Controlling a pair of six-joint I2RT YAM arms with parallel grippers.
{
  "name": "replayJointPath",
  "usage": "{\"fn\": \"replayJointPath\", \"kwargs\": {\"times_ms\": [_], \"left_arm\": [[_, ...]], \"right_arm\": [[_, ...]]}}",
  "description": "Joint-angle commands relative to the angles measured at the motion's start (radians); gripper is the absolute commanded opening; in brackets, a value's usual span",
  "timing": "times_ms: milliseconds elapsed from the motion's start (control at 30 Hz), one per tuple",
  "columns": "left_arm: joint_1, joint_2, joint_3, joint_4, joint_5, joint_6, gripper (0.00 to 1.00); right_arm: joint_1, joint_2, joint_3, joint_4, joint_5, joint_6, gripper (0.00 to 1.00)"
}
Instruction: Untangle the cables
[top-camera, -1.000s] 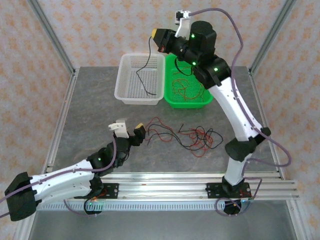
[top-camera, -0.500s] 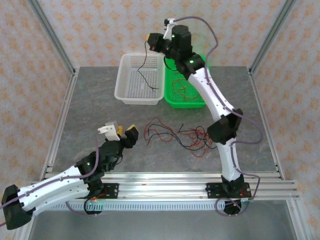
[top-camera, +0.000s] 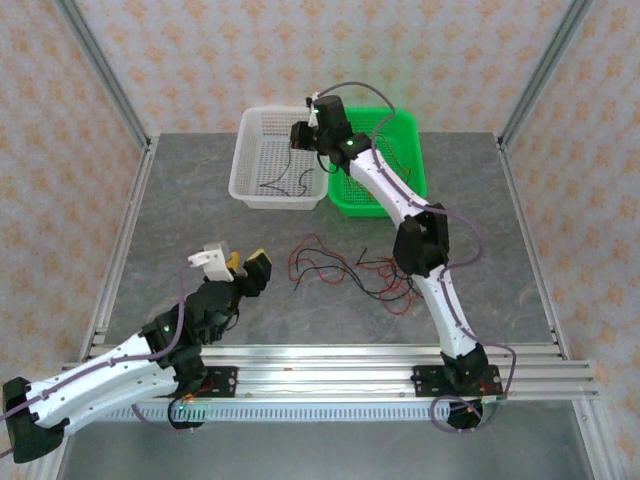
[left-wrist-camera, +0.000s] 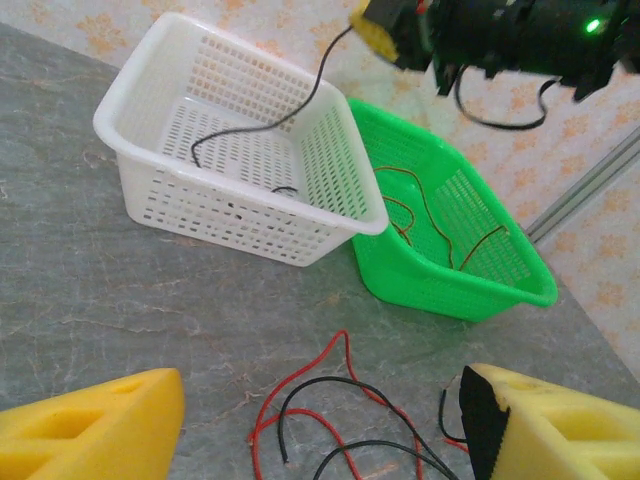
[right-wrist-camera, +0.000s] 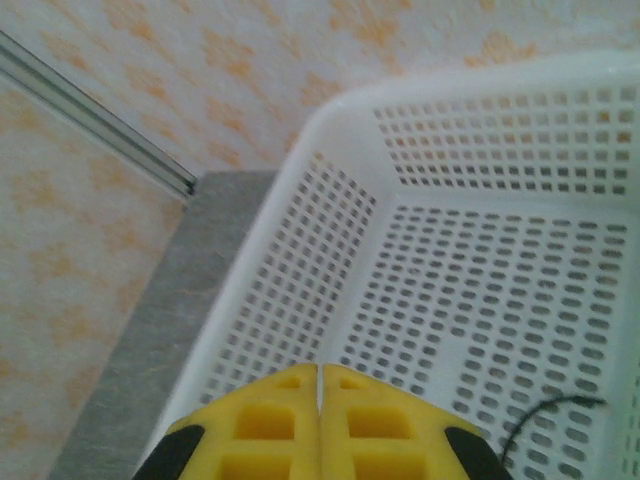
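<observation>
A loose tangle of red and black cables (top-camera: 345, 268) lies on the grey table mid-right, and its near end (left-wrist-camera: 319, 379) shows in the left wrist view. My left gripper (top-camera: 245, 265) stands open just left of that tangle, with nothing between its yellow fingers (left-wrist-camera: 90, 430). My right gripper (top-camera: 298, 135) hovers over the white basket's (top-camera: 242, 160) far edge, shut on a black cable (left-wrist-camera: 262, 125) that hangs down into the basket. The cable's lower end (right-wrist-camera: 545, 408) rests on the basket floor. Several red cables (left-wrist-camera: 420, 225) lie in the green basket (top-camera: 375, 208).
The white basket (left-wrist-camera: 220, 205) and green basket (left-wrist-camera: 440, 290) stand side by side at the table's back. The right arm (top-camera: 420, 240) stretches over the green basket and the tangle's right side. An aluminium rail (top-camera: 330, 375) runs along the near edge.
The right arm has swung left and lowered, bringing the black cable down into the white basket. The left arm has pulled back slightly toward the near left, still open.
</observation>
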Motion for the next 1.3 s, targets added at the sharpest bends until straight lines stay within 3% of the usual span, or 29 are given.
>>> {"fn": "replayJointPath", "kwargs": {"times_ms": [0, 100, 400, 500, 767, 1100, 1267], "left_arm": [[0.000, -0.012, 0.047, -0.059, -0.033, -0.016, 0.74], [0.000, -0.009, 0.063, -0.079, -0.037, -0.024, 0.74], [0.000, 0.004, 0.113, -0.142, -0.029, -0.060, 0.74], [0.000, 0.010, 0.124, -0.161, -0.025, -0.074, 0.74], [0.001, 0.048, 0.147, -0.196, -0.002, -0.113, 0.74], [0.000, 0.123, 0.178, -0.228, 0.020, -0.151, 0.74], [0.000, 0.158, 0.193, -0.252, 0.029, -0.171, 0.74]], "right_arm": [[0.020, 0.022, -0.004, -0.033, 0.065, -0.068, 0.00], [0.031, 0.041, -0.006, -0.054, 0.116, -0.100, 0.00], [0.074, 0.079, -0.017, -0.092, 0.293, -0.194, 0.17], [0.085, 0.077, -0.019, -0.093, 0.319, -0.206, 0.24], [0.095, 0.059, -0.018, -0.102, 0.357, -0.212, 0.59], [0.107, 0.014, -0.039, -0.119, 0.406, -0.223, 0.80], [0.120, -0.010, -0.047, -0.145, 0.518, -0.238, 0.83]]}}
